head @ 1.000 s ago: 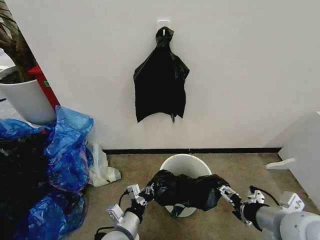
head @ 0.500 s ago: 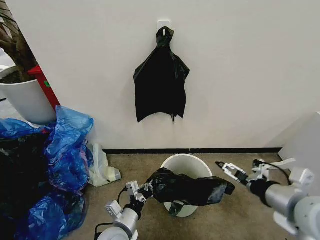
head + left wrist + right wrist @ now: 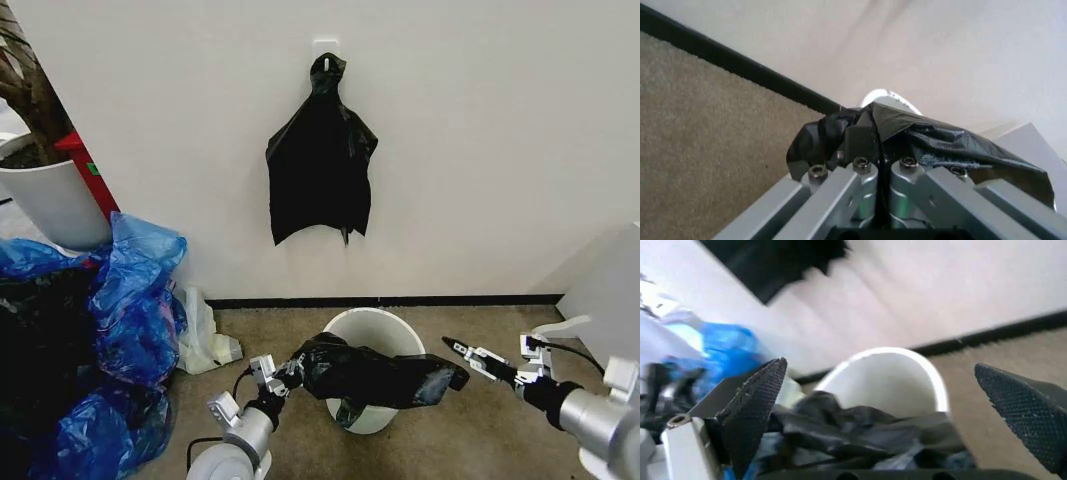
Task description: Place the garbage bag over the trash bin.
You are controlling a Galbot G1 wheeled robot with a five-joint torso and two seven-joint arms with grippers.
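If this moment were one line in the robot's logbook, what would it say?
left gripper: shut on garbage bag | right gripper: open, beside bag | bag: draped across trash bin, not lining it

We face a plain white wall (image 3: pixel 480 150) that meets a tan carpeted floor (image 3: pixel 470 440) along a black baseboard (image 3: pixel 400 300). On a wall hook (image 3: pixel 327 52) hangs a bunch of black bags (image 3: pixel 320 160). To our left stand a white plant pot (image 3: pixel 55 200) and heaped blue plastic bags (image 3: pixel 135 290); a white cabinet (image 3: pixel 610 300) sits at the right edge.
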